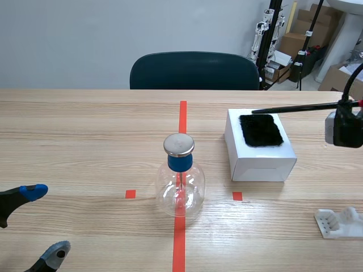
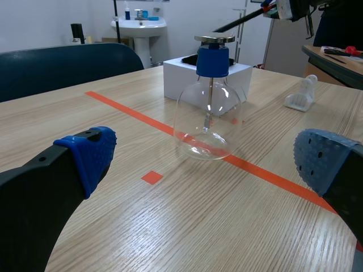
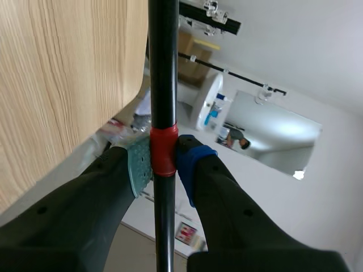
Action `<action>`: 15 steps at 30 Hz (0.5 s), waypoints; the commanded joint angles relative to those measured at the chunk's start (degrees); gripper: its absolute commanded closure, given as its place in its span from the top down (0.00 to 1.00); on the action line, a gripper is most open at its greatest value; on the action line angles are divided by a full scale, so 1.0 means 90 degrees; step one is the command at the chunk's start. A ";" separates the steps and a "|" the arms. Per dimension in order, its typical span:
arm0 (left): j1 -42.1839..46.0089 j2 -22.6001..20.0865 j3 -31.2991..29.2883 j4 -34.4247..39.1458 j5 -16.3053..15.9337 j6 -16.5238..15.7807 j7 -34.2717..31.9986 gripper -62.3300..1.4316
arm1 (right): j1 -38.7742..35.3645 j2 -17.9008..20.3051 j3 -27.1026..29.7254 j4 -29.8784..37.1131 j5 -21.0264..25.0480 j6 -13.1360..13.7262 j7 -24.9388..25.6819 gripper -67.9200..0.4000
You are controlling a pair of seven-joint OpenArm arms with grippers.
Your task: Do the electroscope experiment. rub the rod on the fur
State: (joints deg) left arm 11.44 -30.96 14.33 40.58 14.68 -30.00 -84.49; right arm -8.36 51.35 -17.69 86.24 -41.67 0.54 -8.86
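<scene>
Widest of all, a pale wooden worktop (image 1: 85, 141), crossed from near to far by an orange-red tape line (image 1: 182, 116). Behind its far edge, a dark chair (image 1: 193, 71), pushed close. On the right half of the worktop, a white box (image 1: 261, 161). To its left, on the tape line, a round glass electroscope flask (image 1: 180, 190), upright, closed with a blue stopper (image 1: 180, 162) and topped by a flat metal disc (image 1: 178, 144). At the right side, raised above the worktop, the right gripper (image 1: 343, 127): closed on a thin black rod (image 1: 295, 107), with one pad (image 3: 139, 167) pressed on each side of its red band. Runs almost level from there toward the box, with the free end over the far edge of the black fur (image 1: 260, 130) that lies on top of the box; not possible to tell if touching the fur or just above it. Low at the near left corner, the left gripper (image 1: 45, 221), fingers (image 2: 91, 156) spread wide, nothing between them, facing the flask but well apart from it. Smallest, a white plastic stand (image 1: 339, 222), lying on the worktop at the near right, apart from the box.
</scene>
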 commanded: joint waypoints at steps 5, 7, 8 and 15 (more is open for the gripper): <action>-0.0005 -0.0075 -0.0046 0.0034 -0.0078 0.0032 -0.0109 1.00 | -0.0845 0.0163 0.1251 0.1103 0.0520 -0.0306 0.0301 0.11; -0.0005 -0.0075 -0.0046 0.0034 -0.0078 0.0032 -0.0109 1.00 | -0.1280 0.0160 0.1613 0.1535 0.0733 -0.0306 0.0359 0.11; -0.0005 -0.0075 -0.0046 0.0034 -0.0078 0.0032 -0.0109 1.00 | -0.1508 0.0143 0.1783 0.1741 0.0809 -0.0308 0.0384 0.11; -0.0005 -0.0075 -0.0046 0.0034 -0.0078 0.0032 -0.0109 1.00 | -0.3043 -0.0714 0.2820 0.3031 0.0687 -0.0306 0.0850 0.11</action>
State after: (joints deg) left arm 11.44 -30.96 14.33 40.58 14.68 -30.00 -84.49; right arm -35.79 45.87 7.38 113.30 -34.81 -1.52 -1.65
